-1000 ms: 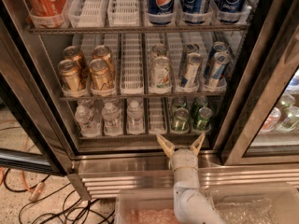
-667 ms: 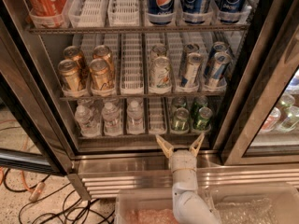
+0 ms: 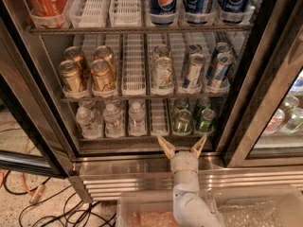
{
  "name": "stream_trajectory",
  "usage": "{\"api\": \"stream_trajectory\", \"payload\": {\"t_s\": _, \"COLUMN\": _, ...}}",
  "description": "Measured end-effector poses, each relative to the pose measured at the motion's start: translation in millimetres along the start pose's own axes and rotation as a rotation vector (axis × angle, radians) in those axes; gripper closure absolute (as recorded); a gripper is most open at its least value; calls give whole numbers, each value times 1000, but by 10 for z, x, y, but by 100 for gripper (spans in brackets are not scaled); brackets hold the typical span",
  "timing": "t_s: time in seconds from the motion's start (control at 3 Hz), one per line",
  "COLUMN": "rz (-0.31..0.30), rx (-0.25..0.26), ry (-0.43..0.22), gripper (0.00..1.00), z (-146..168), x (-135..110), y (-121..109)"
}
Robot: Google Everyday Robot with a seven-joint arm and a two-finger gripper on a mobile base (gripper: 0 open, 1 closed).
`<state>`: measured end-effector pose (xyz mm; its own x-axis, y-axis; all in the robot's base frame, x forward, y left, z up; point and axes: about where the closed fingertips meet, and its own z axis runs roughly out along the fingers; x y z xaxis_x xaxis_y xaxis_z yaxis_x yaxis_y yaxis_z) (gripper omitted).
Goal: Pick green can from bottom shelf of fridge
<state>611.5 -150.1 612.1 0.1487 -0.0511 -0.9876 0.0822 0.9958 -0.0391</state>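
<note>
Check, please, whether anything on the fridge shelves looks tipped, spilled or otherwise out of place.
Nothing stands out: the green cans, water bottles and gold cans stand upright in their lanes, with no spill visible. The gripper sits open before the bottom shelf, holding nothing.

gripper [image 3: 182, 144]: just below the bottom shelf [image 3: 123, 139], fingers spread; its arm [image 3: 187, 195] leaves by the lower edge.
green can [image 3: 183, 121]: label marks too blurred to read; foot hidden by the tray lip [image 3: 183, 132].
rear cans [image 3: 180, 105]: mostly hidden behind the front row.
blue cans [image 3: 166, 0]: tops cut off by the upper edge.
fridge [image 3: 142, 169]: top out of frame.
neighbouring door [image 3: 284, 117]: contents a blur behind glass.
</note>
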Motion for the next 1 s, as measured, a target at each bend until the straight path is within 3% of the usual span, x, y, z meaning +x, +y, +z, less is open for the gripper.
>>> {"api": "stream_trajectory", "payload": {"t_s": 0.33, "rz": 18, "rx": 17, "ry": -5, "gripper": 0, "z": 28, "x": -1, "y": 18}}
{"api": "stream_trajectory", "payload": {"t_s": 0.67, "rz": 30, "rx": 27, "ry": -12, "gripper": 9, "z": 49, "x": 1, "y": 40}}
{"api": "stream_trajectory", "payload": {"t_s": 1.0, "rz": 34, "rx": 36, "ry": -21, "gripper": 12, "z": 93, "x": 3, "y": 55}}
